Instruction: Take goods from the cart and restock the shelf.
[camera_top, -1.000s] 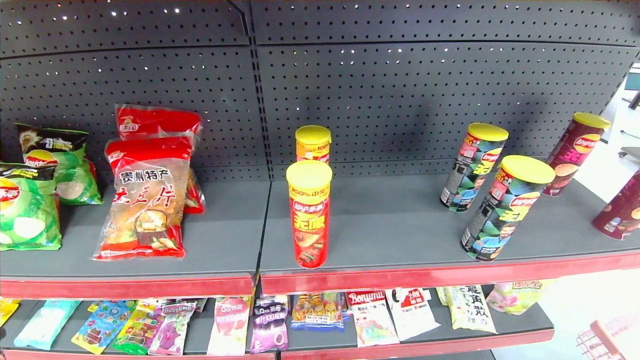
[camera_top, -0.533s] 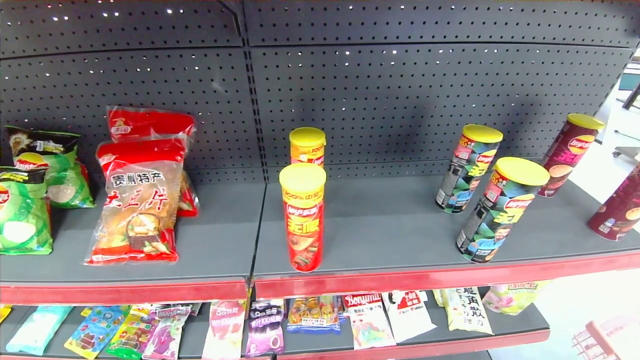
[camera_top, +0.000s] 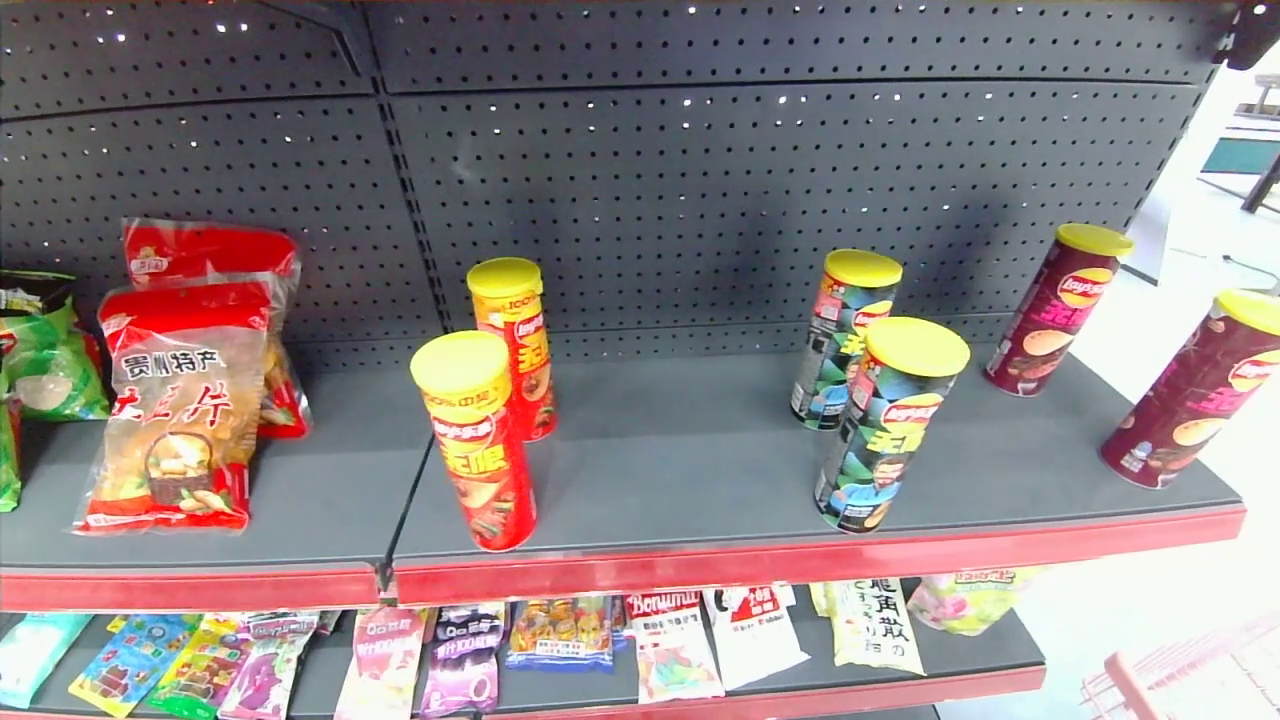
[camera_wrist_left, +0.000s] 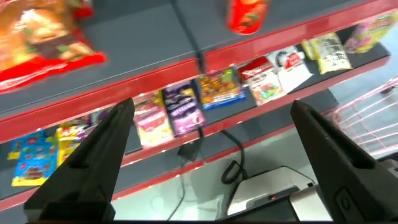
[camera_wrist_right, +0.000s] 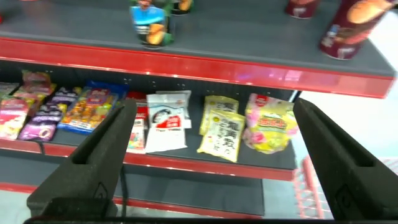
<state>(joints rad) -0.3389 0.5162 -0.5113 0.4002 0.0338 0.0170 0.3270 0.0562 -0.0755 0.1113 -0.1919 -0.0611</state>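
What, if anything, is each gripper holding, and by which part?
Nothing is held. The left gripper and the right gripper each have their fingers spread open, with empty space between them.

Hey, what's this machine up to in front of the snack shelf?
It is restocking a shelf rack from a cart, whose wire corner shows low on its right. Nothing is being handled now: the left tool and the right tool are both open and empty, in front of the lower shelf of small packets. The upper shelf holds red cans, patterned cans, maroon cans and red bags.
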